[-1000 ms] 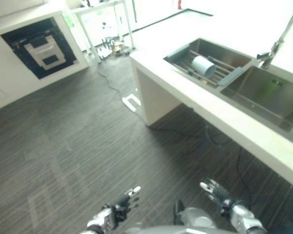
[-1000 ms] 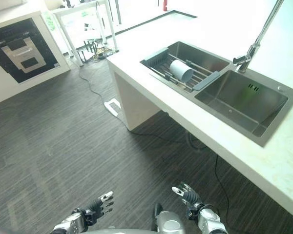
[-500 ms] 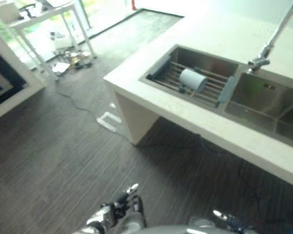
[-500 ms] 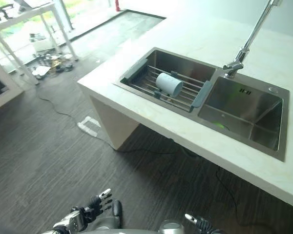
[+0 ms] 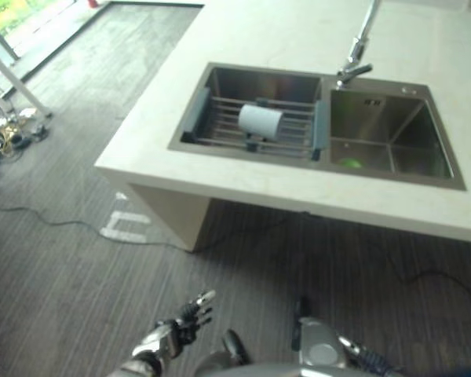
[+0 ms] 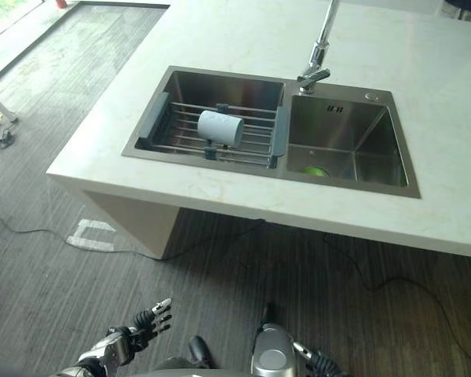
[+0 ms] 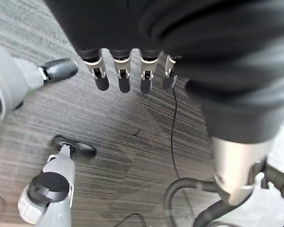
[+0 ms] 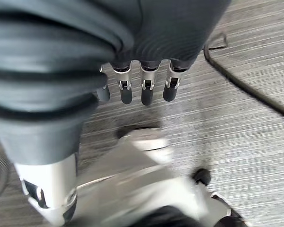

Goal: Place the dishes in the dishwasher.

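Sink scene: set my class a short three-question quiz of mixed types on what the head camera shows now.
1. True or false: the pale cup stands upright on the counter.
2. Multiple choice: the drying rack sits over (A) the basin to the robot's left, (B) the basin under the faucet's spout, (C) the floor.
3. Fill in: the small green thing lies in the ____ basin.

Key:
1. False; it lies on its side on the rack.
2. A
3. Right. Both hands, the left robot hand and the right robot hand, hang open, holding nothing.
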You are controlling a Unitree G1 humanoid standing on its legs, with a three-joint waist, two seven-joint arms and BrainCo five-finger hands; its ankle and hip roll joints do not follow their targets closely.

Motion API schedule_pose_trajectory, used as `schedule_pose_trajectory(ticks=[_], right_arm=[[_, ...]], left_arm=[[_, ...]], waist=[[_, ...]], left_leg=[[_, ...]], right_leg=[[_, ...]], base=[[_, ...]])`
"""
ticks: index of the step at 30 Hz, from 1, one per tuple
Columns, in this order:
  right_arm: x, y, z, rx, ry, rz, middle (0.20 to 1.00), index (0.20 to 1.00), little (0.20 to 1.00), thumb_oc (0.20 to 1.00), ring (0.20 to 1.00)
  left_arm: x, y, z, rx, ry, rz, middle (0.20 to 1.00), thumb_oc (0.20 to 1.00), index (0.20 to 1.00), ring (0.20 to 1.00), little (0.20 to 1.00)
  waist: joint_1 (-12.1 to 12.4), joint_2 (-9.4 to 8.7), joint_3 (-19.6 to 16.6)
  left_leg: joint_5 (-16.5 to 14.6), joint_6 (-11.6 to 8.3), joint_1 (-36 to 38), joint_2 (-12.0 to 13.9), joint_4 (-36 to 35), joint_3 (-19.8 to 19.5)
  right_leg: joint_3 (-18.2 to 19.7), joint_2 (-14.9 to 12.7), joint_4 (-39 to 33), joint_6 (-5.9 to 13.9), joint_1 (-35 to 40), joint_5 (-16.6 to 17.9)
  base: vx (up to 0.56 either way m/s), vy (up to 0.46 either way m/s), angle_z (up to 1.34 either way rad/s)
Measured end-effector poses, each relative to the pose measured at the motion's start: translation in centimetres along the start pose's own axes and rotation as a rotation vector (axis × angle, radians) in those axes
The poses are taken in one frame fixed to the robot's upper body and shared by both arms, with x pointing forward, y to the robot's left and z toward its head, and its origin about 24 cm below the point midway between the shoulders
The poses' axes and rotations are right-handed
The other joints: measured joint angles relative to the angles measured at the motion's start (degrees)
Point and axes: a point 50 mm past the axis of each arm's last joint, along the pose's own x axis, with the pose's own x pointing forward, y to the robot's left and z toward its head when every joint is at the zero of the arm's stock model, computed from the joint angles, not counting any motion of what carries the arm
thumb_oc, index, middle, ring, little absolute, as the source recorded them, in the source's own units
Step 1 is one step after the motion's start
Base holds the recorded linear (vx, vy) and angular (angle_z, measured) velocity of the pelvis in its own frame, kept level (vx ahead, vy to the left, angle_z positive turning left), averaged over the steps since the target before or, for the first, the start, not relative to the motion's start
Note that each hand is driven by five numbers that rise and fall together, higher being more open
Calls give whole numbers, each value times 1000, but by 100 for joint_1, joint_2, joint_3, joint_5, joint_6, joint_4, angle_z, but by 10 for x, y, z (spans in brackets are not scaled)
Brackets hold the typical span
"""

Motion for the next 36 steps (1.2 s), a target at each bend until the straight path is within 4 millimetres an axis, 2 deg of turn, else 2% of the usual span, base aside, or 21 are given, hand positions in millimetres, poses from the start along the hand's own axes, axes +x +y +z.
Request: schedule_pose_trajectory(ticks=[1,2,5,6,7,8,10,11,13,14,15,16,17,20,22,24,30,31,34,35,36], right_arm=[[-2,-4,-7,4,20,-11,1000,1000,1000,1000,1000],[-4,-12,-13,3,34,-33,1000,1000,1000,1000,1000],[-5,-16,-4,-8,9,-36,1000,1000,1000,1000,1000],[-4,-16,3,-30,-11,-34,1000,1000,1000,1000,1000],[-3,-14,7,-46,-21,-33,1000,1000,1000,1000,1000],[-3,-21,15,-57,-32,-69,1000,1000,1000,1000,1000],[-6,-31,32,-97,-69,-91,1000,1000,1000,1000,1000],[-6,-33,41,-102,-104,-95,1000,1000,1000,1000,1000],[-7,-34,40,-69,-113,-96,1000,1000,1000,1000,1000],[-7,-33,40,-43,-117,-94,1000,1000,1000,1000,1000],[-6,-30,39,-17,-118,-82,1000,1000,1000,1000,1000],[-6,-29,37,-13,-112,-80,1000,1000,1000,1000,1000],[-5,-27,32,-17,-96,-78,1000,1000,1000,1000,1000],[1,-3,11,-19,-34,-19,1000,1000,1000,1000,1000],[2,0,5,-10,-16,-13,1000,1000,1000,1000,1000],[1,-4,7,-12,-21,-22,1000,1000,1000,1000,1000],[-7,-32,14,-3,-45,-90,1000,1000,1000,1000,1000],[-8,-34,16,-2,-49,-92,1000,1000,1000,1000,1000],[-14,-54,22,16,-64,-133,1000,1000,1000,1000,1000],[-19,-66,21,9,-55,-162,1000,1000,1000,1000,1000],[-21,-70,20,5,-48,-173,1000,1000,1000,1000,1000]], left_arm=[[-4,6,-9,-55,3,22,1000,1000,1000,1000,1000],[-10,10,-29,-129,25,50,1000,1000,1000,1000,1000],[-14,15,-39,-199,30,87,1000,1000,1000,1000,1000],[-16,18,-42,-235,11,101,1000,1000,1000,1000,1000],[-16,19,-37,-271,-32,108,1000,1000,1000,1000,1000],[-14,16,-27,-293,-91,91,1000,1000,1000,1000,1000],[-16,15,-37,-284,-52,75,1000,1000,1000,1000,1000],[-15,14,-38,-276,-36,69,1000,1000,1000,1000,1000],[-16,15,-41,-276,-21,74,1000,1000,1000,1000,1000],[-16,15,-41,-277,-15,74,1000,1000,1000,1000,1000],[-15,14,-41,-280,-7,74,1000,1000,1000,1000,1000],[-17,14,-45,-286,1,79,1000,1000,1000,1000,1000],[-15,14,-41,-282,-7,80,1000,1000,1000,1000,1000],[-15,24,-17,-260,-69,100,1000,1000,1000,1000,1000],[-16,27,-12,-251,-89,115,1000,1000,1000,1000,1000],[-17,29,-16,-270,-90,124,1000,1000,1000,1000,1000],[-26,35,-43,-333,41,142,1000,1000,1000,1000,1000],[-30,40,-44,-399,37,150,1000,1000,1000,1000,1000],[-55,85,-28,-610,-146,367,1000,1000,1000,1000,1000],[-100,141,-1,-646,-349,695,1000,1000,1000,1000,1000],[-118,157,7,-641,-406,778,1000,1000,1000,1000,1000]], waist=[[0,-8,-9],[22,208,-113],[102,303,-150],[137,262,-150],[175,104,-132],[388,58,-112],[547,297,-176],[543,386,-119],[534,352,-126],[530,355,-130],[506,361,-129],[453,456,-170],[360,465,-161],[405,109,-114],[416,75,-129],[405,141,-120],[402,339,-188],[411,365,-196],[457,620,-308],[461,858,-447],[514,989,-522]], left_leg=[[-110,-191,75,108,164,-44],[-285,-438,55,501,492,-132],[-294,-451,-55,915,1093,-473],[-243,-510,-271,1023,1719,-733],[-70,-787,-911,1022,2903,-1339],[-311,-899,-1589,679,3247,-2013],[-112,-941,-1532,494,1107,-2584],[92,-945,-1637,516,687,-2574],[333,-857,-1626,525,484,-2184],[360,-887,-1505,527,480,-2168],[376,-870,-1119,526,288,-2123],[681,-661,-761,523,100,-2007],[722,-674,-604,500,-108,-1994],[606,-465,-481,187,-108,-1900],[570,-411,-474,59,-109,-1870],[567,-402,-487,1,-111,-1853],[596,-347,-534,5,-112,-1800],[603,-340,-532,-3,-112,-1784],[597,-317,-472,-38,-115,-1750],[583,-307,-443,-40,-148,-1757],[585,-308,-449,-45,-150,-1766]], right_leg=[[3,96,-27,-238,122,184],[-75,467,-95,-577,304,103],[-81,863,-87,-887,527,-101],[-67,918,-92,-983,608,-238],[15,864,-247,-1113,731,-368],[130,924,-646,-1138,1043,-99],[330,1142,-922,-1066,1137,-126],[273,1215,-1050,-1138,1267,-36],[295,1236,-1264,-1095,1553,-28],[327,1231,-1298,-1059,1620,-52],[450,1199,-1288,-950,1664,-100],[460,1213,-1244,-847,1704,-164],[438,1163,-1132,-744,1715,-250],[459,795,-907,-522,1663,-347],[460,664,-932,-451,1668,-341],[497,618,-1019,-351,1646,-305],[582,620,-1021,-349,1589,-252],[571,604,-1031,-346,1592,-246],[559,567,-1164,-299,1702,-181],[514,582,-1308,-297,1790,-120],[498,579,-1354,-296,1804,-113]], base=[[231,-321,5],[219,-328,-7],[154,-260,-13],[123,-160,0],[180,95,-28],[181,147,-51],[146,170,-67],[111,158,-35],[103,144,-9],[164,175,-24],[179,153,-24],[180,128,-4],[90,55,3],[78,34,-3],[22,34,-4],[-9,39,-7],[-22,63,-6],[-38,116,-4],[-35,77,1],[-46,-21,5],[-54,-50,13]])
